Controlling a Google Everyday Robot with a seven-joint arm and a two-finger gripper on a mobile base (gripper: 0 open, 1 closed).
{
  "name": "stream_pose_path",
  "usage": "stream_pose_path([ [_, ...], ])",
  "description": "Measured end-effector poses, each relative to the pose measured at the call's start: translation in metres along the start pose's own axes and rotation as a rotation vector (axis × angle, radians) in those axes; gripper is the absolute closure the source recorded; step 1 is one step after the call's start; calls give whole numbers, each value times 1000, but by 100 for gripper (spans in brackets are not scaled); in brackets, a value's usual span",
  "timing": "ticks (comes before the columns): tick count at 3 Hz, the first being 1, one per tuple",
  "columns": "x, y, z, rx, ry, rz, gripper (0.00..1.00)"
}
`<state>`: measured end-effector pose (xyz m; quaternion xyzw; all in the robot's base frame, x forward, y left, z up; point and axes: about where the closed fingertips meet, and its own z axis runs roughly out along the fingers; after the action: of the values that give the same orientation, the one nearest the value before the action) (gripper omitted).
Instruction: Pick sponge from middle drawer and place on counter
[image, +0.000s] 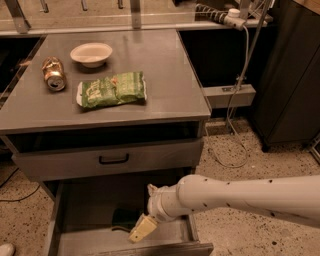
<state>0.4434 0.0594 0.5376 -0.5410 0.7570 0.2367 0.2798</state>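
High view; tool (142, 230) seemingly over drawer (90, 242)

Speckled terrazzo floor (280, 160), 3 to 5 o'clock. Dark cabinet (292, 75), 3 o'clock. Power strip (215, 14) with white cable (243, 60), 1 o'clock. Dim warm light. Gripper (142, 228), low at 6 o'clock.

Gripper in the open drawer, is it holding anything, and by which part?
No, nothing. The gripper is down in the drawer, at the right edge of the sponge, but no grasp on it shows.
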Motion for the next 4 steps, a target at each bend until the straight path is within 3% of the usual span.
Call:
stream_pose_path([
  [1,15,-6,25,6,-22,-4,0],
  [2,54,-26,79,-18,-8,-7,0],
  [3,56,-26,80,-20,-9,-5,0],
  [4,51,-24,105,-17,-43,-26,0],
])
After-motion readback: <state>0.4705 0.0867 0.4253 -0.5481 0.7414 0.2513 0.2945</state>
